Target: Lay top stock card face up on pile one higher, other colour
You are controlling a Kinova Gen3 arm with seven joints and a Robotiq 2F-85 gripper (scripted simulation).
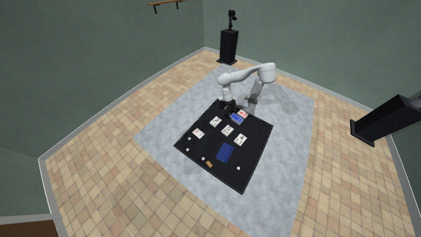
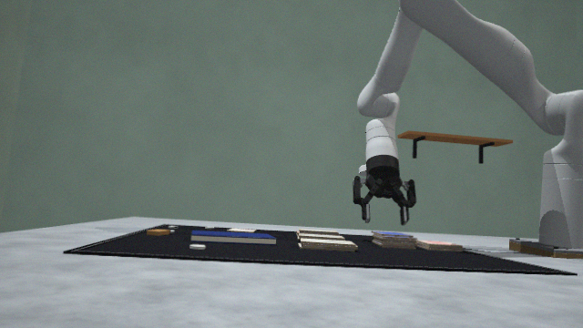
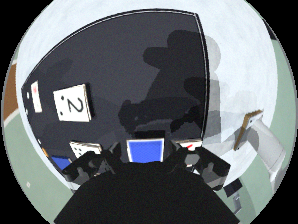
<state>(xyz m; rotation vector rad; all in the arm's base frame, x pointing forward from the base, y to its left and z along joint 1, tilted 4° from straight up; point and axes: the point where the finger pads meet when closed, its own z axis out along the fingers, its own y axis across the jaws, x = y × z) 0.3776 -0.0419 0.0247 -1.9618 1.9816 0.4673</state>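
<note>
Above the stock: the black gripper (image 1: 230, 108) (image 2: 385, 222) (image 3: 144, 147) hovers fingers-down over the face-down stock (image 1: 236, 118) (image 2: 393, 241) (image 3: 145, 152), apart from it.
Fingers: spread and released, with nothing between them.
Top card: the blue-backed tile lies uppermost on the stock, its number and color hidden.
Step in hand: lining up for the pickup, by all appearances; turning and placing remain undone.
Black-numbered piles: the 2 pile (image 1: 215, 122) (image 2: 319, 231) (image 3: 72, 103), 5 pile (image 1: 227, 130) (image 2: 321, 237) (image 3: 86, 149) and 4 pile (image 1: 240, 139) (image 2: 327, 245) stand well apart from one another.
Red-faced pile: this neighbor (image 1: 243, 114) (image 2: 439, 246) (image 3: 189, 145) sits just beside the stock, leaving little finger room.
Next move: a straight, level descent, then a shallow pinch on one tile's edges; reaching too deep could catch a second.
</note>
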